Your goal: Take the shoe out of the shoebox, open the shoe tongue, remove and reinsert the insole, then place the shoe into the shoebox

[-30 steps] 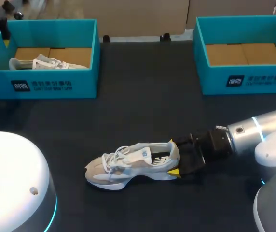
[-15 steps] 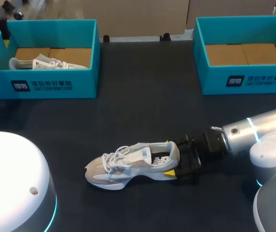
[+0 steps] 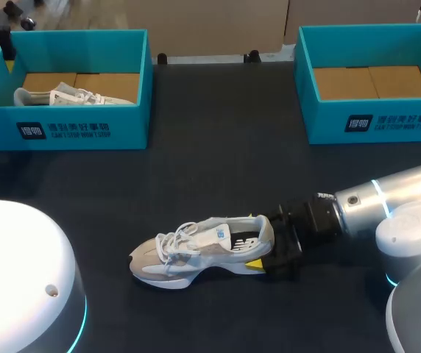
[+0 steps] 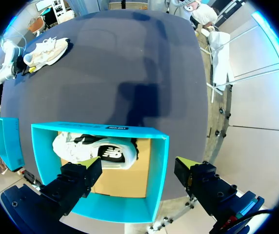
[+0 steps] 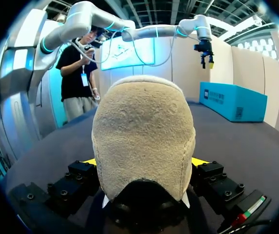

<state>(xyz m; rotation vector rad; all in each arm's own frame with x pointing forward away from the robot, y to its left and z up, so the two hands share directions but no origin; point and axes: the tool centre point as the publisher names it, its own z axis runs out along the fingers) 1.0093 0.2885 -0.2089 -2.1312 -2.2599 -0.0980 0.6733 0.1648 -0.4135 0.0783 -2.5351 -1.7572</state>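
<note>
Centrally, right hand [image 3: 258,243] loosely straddles shoe [image 3: 196,250].

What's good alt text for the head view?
A pale sneaker stands on a dark table, the right arm's hand at its heel. Behind are a teal left shoebox, holding another sneaker, and a right shoebox.

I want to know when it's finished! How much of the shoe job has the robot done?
Only the first step looks done: the shoe lies out on the table, and the right shoebox is empty. Right now the right pincer is at the shoe's heel. Opening the tongue, taking the insole out and back in, and boxing the shoe all seem left.
</note>
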